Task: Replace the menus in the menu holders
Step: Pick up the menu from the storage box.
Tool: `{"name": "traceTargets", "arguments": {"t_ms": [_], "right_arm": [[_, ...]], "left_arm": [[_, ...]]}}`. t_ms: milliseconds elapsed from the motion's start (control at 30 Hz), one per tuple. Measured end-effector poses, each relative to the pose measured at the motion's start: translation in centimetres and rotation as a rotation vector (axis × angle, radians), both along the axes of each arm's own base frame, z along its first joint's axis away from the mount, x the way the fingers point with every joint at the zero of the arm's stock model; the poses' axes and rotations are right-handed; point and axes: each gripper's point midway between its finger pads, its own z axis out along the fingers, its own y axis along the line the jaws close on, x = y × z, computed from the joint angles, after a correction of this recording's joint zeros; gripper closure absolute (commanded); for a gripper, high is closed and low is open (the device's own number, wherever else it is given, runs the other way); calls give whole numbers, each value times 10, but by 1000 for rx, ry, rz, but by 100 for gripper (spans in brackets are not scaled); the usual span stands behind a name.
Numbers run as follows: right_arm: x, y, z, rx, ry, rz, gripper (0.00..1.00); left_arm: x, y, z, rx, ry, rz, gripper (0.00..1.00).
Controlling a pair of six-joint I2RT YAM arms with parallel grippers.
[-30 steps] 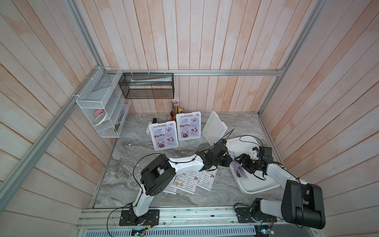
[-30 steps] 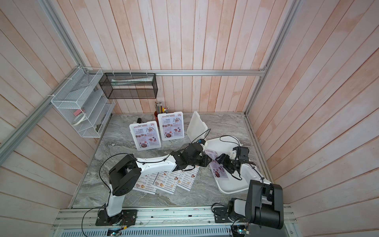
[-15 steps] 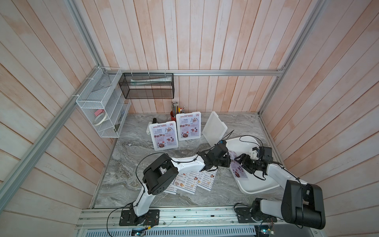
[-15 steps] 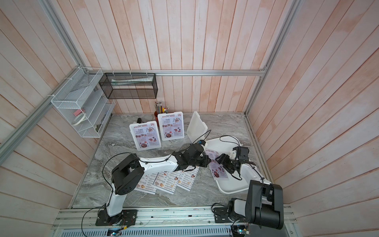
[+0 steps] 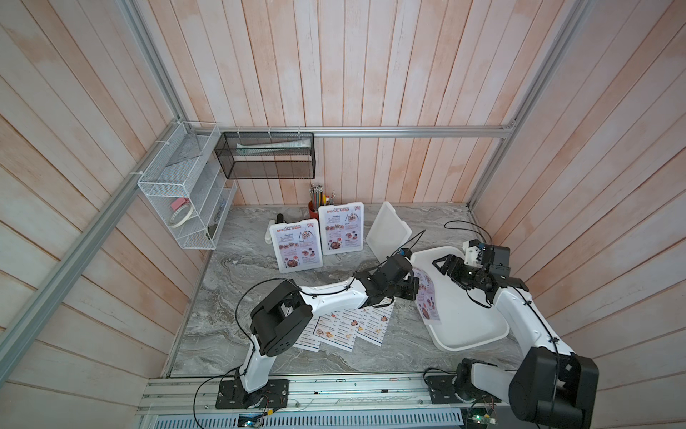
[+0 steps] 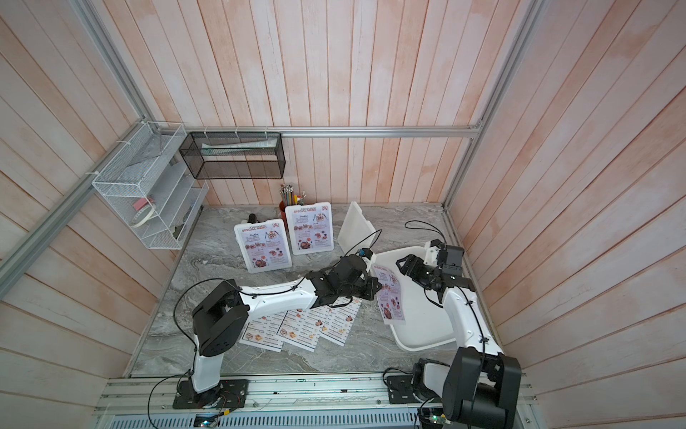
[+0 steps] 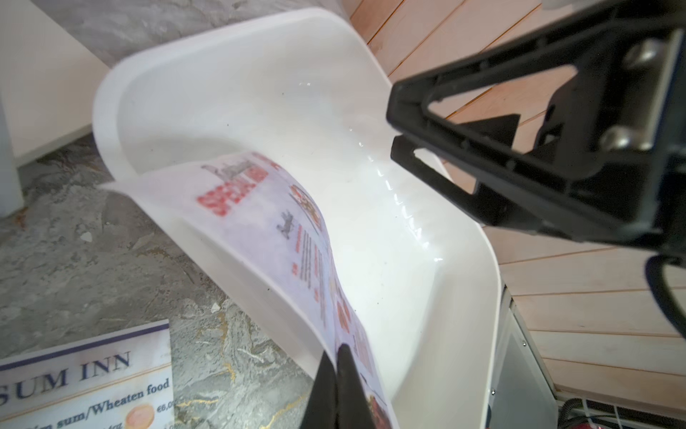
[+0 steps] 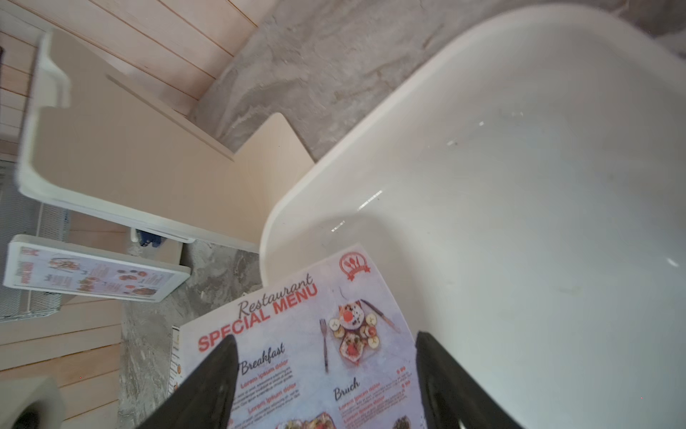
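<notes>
The left gripper (image 7: 336, 358) is clamped on the edge of a lilac menu (image 7: 297, 237), which droops over the rim of the white tray (image 7: 241, 74). The right gripper (image 8: 326, 340) hangs spread near it, holding nothing. The menu looks light, floppy and easily creased, so it is best pinched near an edge.

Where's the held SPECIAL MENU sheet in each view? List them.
Top view: SPECIAL MENU sheet right of centre, on the white tray rim.
Top view: sheet, same spot.
Left wrist: sheet curling over tray rim.
Right wrist: sheet overlapping tray rim.
Landmark: white tray.
</notes>
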Motion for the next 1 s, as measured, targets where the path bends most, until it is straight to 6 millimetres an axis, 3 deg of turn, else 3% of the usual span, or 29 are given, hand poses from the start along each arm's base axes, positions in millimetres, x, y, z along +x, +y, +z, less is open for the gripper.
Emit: {"name": "traceTargets", "arguments": {"t_ms": [200,333,433,567,733,1000], "right_arm": [[-1,23,68,56,-272,129,24],[-13,46,104,132,-457,248,25],[-21,72,114,188,-518,381,25],[-40,131,110,248,-517,640,26],[-58,184,110,272,-542,881,25],[-37,200,119,284,-606,972,25]], "left_arm": [[4,33,73,-12,-149,-27,97],[7,73,124,7,-269,-24,97],[14,112,159,24,-357,-6,97],[15,159,196,53,-468,7,97],[-3,179,208,99,-553,-73,97],[-15,187,193,178,-553,-153,97]]}}
